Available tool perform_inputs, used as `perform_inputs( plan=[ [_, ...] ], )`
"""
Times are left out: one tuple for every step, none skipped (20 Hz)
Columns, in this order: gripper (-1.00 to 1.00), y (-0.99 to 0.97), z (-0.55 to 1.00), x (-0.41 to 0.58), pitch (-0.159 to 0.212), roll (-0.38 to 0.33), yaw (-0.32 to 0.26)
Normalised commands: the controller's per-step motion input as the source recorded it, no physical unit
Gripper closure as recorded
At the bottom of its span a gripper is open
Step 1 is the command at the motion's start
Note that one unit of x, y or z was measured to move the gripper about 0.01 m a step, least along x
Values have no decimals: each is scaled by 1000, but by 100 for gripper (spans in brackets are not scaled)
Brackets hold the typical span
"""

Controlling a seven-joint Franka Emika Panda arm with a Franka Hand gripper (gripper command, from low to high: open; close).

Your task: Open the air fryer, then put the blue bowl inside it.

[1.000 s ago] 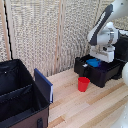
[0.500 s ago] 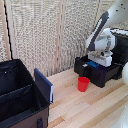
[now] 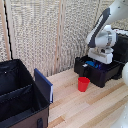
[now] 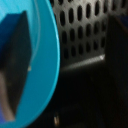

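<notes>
The hand (image 3: 95,63) hangs low inside the air fryer's (image 3: 100,72) open drawer. It is opening beside the blue bowl's rim, above the perforated tray (image 4: 80,30).

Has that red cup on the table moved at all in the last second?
No. The red cup stands in the same spot, in front of the air fryer's open drawer, in all the exterior views.

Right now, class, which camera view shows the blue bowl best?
The wrist view: the blue bowl fills much of the picture, above the air fryer's perforated tray. The exterior view shows only a blue sliver under the gripper.
</notes>
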Motion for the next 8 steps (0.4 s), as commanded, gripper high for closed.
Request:
perform_inputs(
  plan=[
    [-100, 14, 1000, 151, 33, 0, 0],
    [-100, 23, 1000, 189, 49, 0, 0],
    [-100, 0, 1000, 126, 62, 7, 0],
    [-100, 0, 966, 120, 88, 0, 0],
    [-100, 23, 971, 163, 108, 0, -3],
    [-100, 0, 943, 126, 110, 0, -17],
    [-100, 40, 903, 154, 105, -10, -60],
    [-100, 0, 880, 123, 100, 0, -30]
  ],
)
